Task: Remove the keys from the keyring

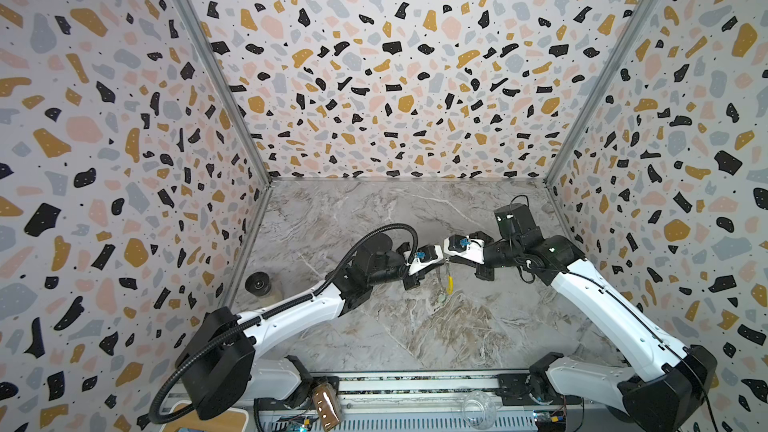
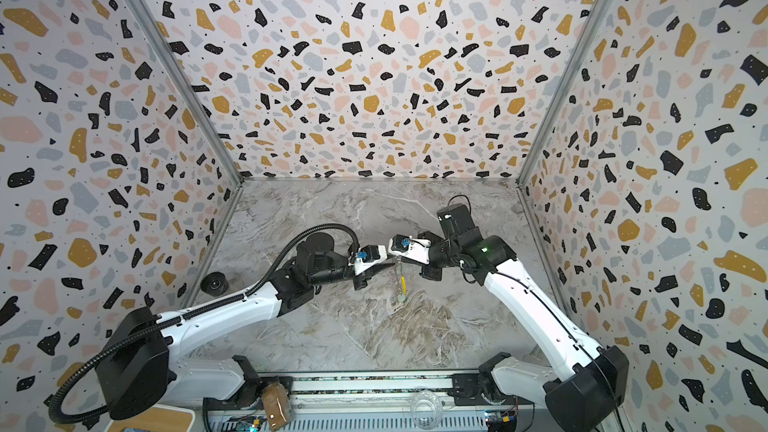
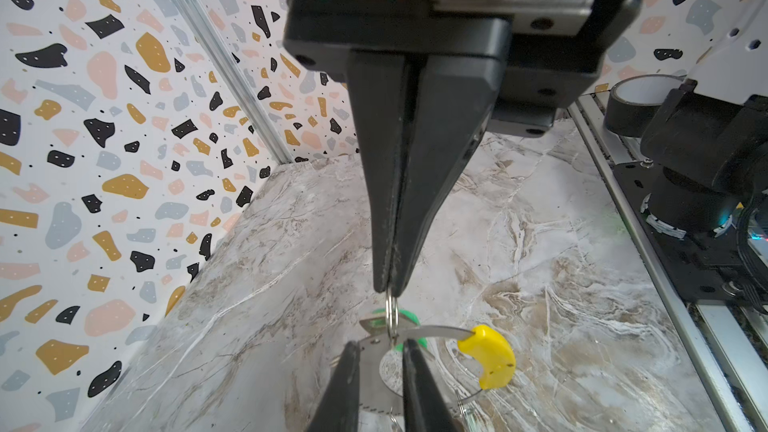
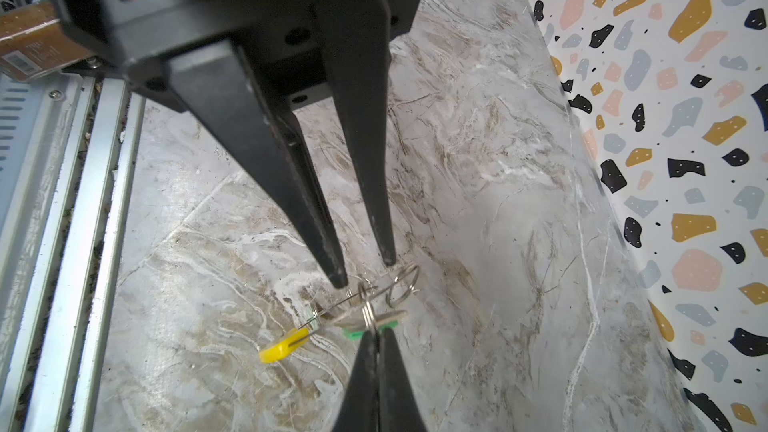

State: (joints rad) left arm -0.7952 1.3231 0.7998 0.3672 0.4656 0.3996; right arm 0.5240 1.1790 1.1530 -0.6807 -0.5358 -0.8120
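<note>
Nearest, over the counter (image 1: 374,326), pale-tagged key (image 1: 440,297) dangling from the keyring (image 3: 432,331), yellow sleeve (image 1: 449,283) just beyond it. Farther back, right gripper (image 3: 388,288) with jaws clamped on the small split ring (image 3: 390,315) at the green-tagged key (image 4: 351,332). Facing it, left gripper (image 4: 363,272), jaws slightly apart, tips just beside that ring.

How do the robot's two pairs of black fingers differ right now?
The fingers of the right gripper are shut; those of the left gripper stand slightly apart. The right pinches a small silvery split ring by the bright green tag; the left grips nothing visible. Both are black, tapered, meeting at the thin grey metal hoop.
</note>
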